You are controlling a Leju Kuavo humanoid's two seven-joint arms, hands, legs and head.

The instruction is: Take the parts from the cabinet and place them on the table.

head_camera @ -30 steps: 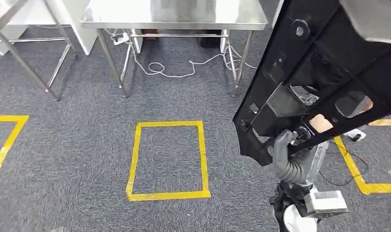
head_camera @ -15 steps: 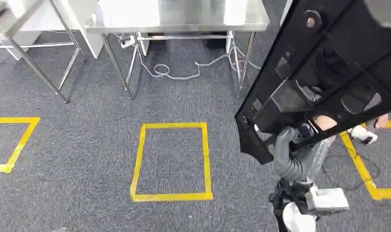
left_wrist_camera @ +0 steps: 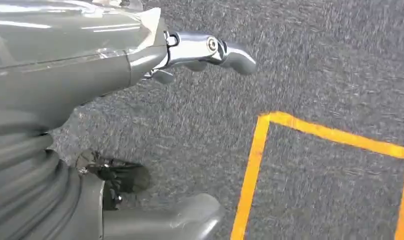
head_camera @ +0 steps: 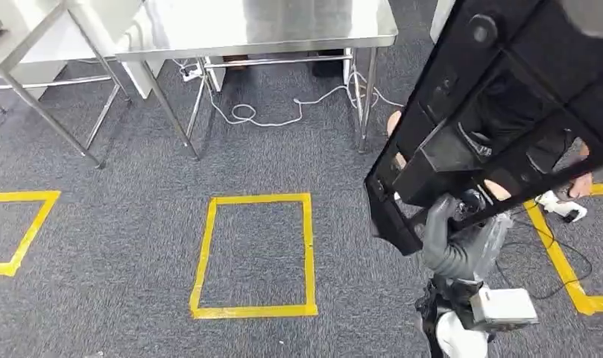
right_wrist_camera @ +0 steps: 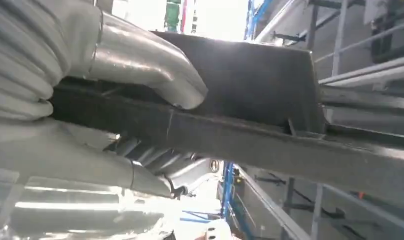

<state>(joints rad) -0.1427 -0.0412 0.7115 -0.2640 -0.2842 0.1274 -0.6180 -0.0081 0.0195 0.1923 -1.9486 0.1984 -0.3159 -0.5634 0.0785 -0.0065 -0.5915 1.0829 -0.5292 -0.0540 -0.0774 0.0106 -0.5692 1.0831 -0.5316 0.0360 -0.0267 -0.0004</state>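
Right hand [head_camera: 449,233] of mine clamps the lower edge of the black part [head_camera: 499,112], held high beside me, so I should keep it level and steady approaching the steel table [head_camera: 261,26].

I see the black part [head_camera: 499,112] cut off by the head view's top and right edges. It hides some of my right hand [head_camera: 441,231], and a person's hand [head_camera: 581,179] shows past its lower right edge.
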